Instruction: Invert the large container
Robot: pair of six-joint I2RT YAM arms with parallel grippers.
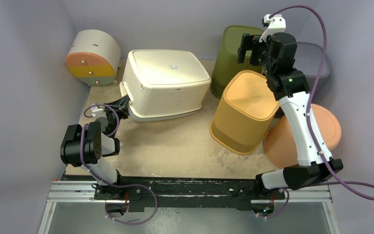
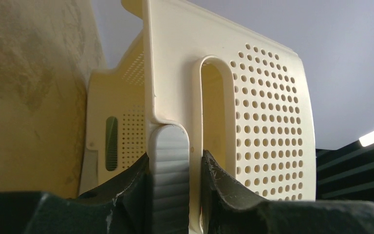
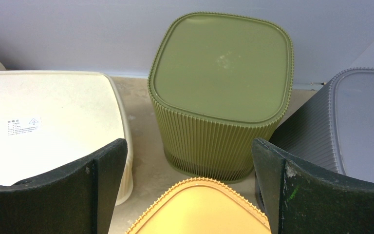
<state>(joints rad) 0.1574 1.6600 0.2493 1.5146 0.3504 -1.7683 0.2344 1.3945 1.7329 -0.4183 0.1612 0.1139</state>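
Basket (image 1: 168,80) rim sits between left hand (image 1: 125,104) fingers.

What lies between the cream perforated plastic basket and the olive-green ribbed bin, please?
Only a bare strip of the tan tabletop separates the cream perforated plastic basket from the olive-green ribbed bin; the right wrist view shows it.

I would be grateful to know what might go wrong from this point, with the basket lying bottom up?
1. The left hand has a finger on each side of the cream perforated plastic basket's rim, beside its handle slot; a sideways retreat might snag it and drag or tip the basket.
2. The open right hand hovers above the olive ribbed bin and orange ribbed bin; descending could knock them.
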